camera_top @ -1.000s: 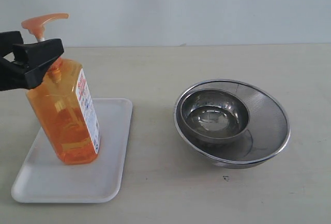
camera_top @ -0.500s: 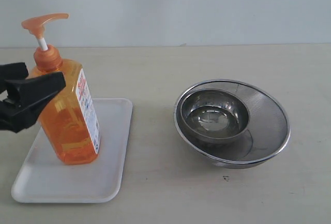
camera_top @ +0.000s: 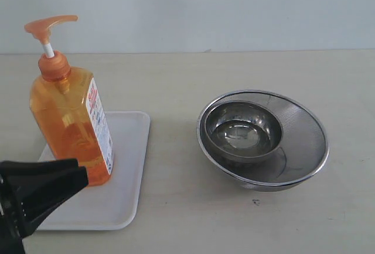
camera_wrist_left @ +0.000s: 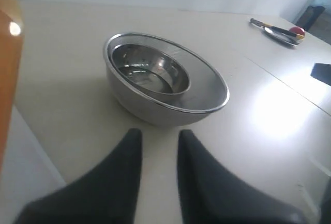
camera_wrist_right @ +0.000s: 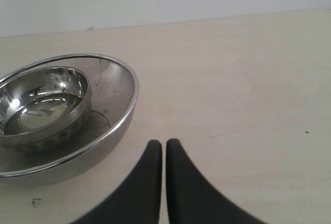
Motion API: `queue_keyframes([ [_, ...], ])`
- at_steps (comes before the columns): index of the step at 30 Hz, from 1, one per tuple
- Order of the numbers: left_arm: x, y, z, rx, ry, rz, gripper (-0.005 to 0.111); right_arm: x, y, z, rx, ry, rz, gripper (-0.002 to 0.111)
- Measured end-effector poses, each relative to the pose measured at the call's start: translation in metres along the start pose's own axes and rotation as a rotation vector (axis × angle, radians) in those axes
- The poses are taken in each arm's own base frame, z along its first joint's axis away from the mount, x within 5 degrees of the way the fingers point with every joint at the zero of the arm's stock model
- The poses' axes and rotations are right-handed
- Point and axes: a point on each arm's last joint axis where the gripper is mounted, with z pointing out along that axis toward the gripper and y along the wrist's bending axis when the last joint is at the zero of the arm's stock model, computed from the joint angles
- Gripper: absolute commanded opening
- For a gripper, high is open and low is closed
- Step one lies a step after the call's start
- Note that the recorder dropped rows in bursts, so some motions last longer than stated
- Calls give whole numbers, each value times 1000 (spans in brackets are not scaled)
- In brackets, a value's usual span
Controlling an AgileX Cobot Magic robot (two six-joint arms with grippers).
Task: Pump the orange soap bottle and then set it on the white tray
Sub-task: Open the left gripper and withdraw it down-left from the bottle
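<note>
Orange soap bottle (camera_top: 70, 125) stood upright on white tray (camera_top: 126, 166), left side of frame, long axis vertical. Pump spout pointed right. White-and-red label on its right-facing side, text too small to read. Left gripper (camera_wrist_left: 158, 136) sat lower left, fingers slightly apart, holding nothing. Right gripper (camera_wrist_right: 163, 144) was closed, empty. Steel bowl (camera_top: 243, 131) sat inside mesh strainer (camera_top: 299, 142), right of centre.

Translucent orange soap bottle (camera_top: 69, 122), pump head raised, white-and-red label on one side, standing upright on the white tray (camera_top: 126, 148), just beside the left end effector (camera_top: 81, 173)
</note>
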Motion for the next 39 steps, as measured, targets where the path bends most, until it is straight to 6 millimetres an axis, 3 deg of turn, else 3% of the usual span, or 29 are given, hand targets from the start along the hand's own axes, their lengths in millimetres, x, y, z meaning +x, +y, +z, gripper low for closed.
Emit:
queue_keyframes([
  [3, 10, -5, -5, 41, -1, -27, 5, 0, 0, 0, 0, 0, 0, 0],
  [10, 10, -14, -6, 132, -14, -7, 5, 0, 0, 0, 0, 0, 0, 0],
  [34, 11, -16, -6, 149, 2, 12, 5, 0, 0, 0, 0, 0, 0, 0],
  [39, -8, -32, -27, 140, -198, 195, 5, 0, 0, 0, 0, 0, 0, 0],
])
